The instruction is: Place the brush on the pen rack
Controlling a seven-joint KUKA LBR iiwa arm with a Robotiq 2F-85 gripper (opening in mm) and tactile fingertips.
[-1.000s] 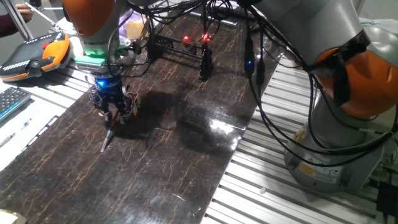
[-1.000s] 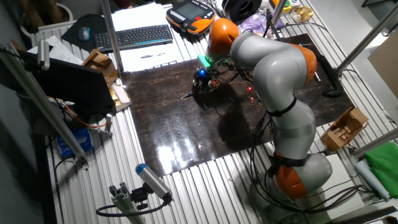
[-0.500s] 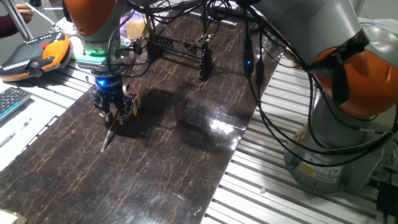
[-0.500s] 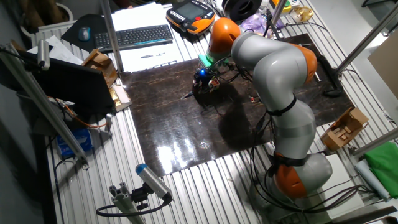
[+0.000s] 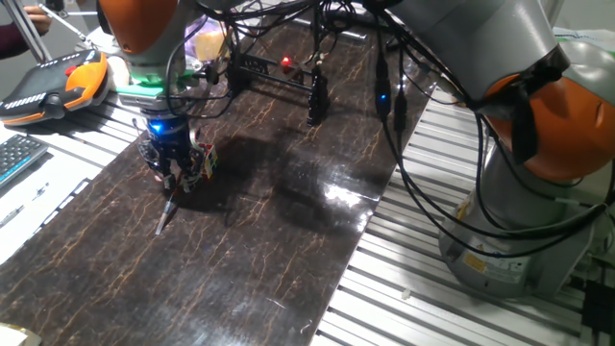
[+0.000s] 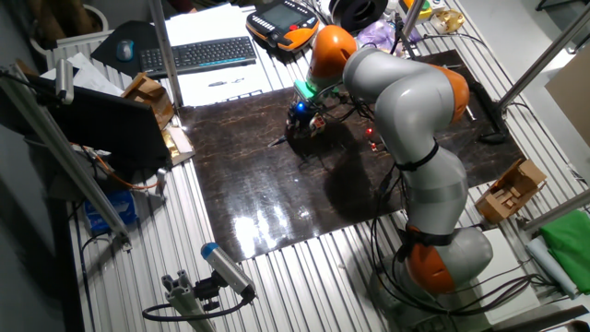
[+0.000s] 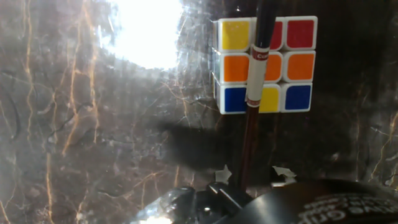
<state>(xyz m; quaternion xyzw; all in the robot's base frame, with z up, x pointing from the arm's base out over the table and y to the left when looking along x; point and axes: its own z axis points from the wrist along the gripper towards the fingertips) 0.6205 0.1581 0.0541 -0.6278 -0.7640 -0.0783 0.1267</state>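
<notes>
The brush (image 7: 256,62) runs up the hand view from between my fingertips and crosses over the middle of the multicoloured cube (image 7: 298,68). In one fixed view the brush (image 5: 165,216) slants down from my gripper (image 5: 173,183) to the dark mat, its tip at the lower left, with the cube (image 5: 205,161) just right of the gripper. My gripper (image 7: 250,175) straddles the shaft, with a pale fingertip on each side and a small gap to the shaft. The black pen rack (image 5: 274,75) stands at the back of the mat, well apart. The other fixed view shows the gripper (image 6: 300,129) and the brush tip (image 6: 278,142).
An orange teach pendant (image 5: 58,82) and a keyboard (image 5: 14,159) lie left of the mat. Hanging cables (image 5: 389,96) and the robot's base (image 5: 538,192) stand on the right. The mat's right edge (image 5: 360,240) meets ribbed aluminium table.
</notes>
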